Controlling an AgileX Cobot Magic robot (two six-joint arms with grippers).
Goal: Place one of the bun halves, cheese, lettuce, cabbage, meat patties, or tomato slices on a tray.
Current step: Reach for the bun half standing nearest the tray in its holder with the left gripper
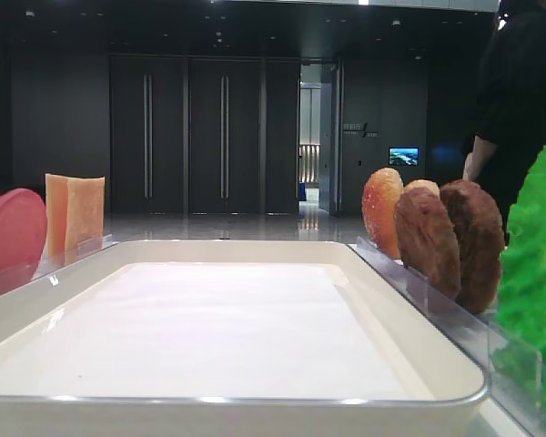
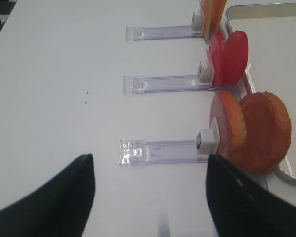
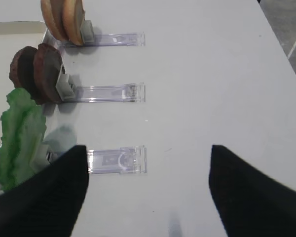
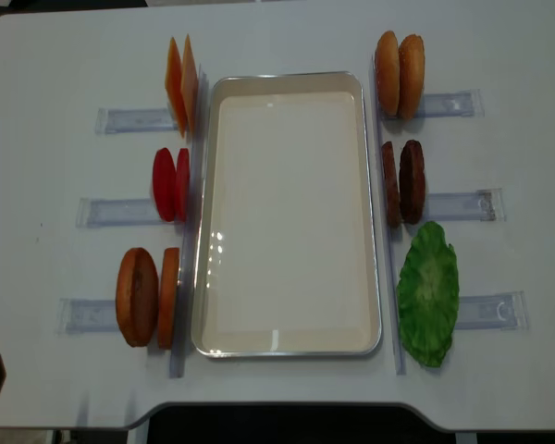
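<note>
The white tray [image 4: 287, 213] lies empty mid-table. To its left stand cheese [image 4: 181, 85], tomato slices [image 4: 171, 183] and two bun halves [image 4: 139, 296]. On its right are two more bun halves [image 4: 398, 63], meat patties [image 4: 411, 181] and lettuce [image 4: 429, 291]. Cabbage is out of view. My left gripper [image 2: 149, 163] hangs open over bare table, well away from the bun halves [image 2: 259, 131]. My right gripper [image 3: 148, 148] is open too, with nothing between its fingers, and the lettuce [image 3: 22, 136] sits well ahead of it to the left.
Each food pair stands upright in a clear plastic holder [image 4: 120, 120] that sticks outward across the table. The table's front edge [image 4: 277, 407] runs close below the tray. A person in black [image 1: 519, 100] stands behind the right side.
</note>
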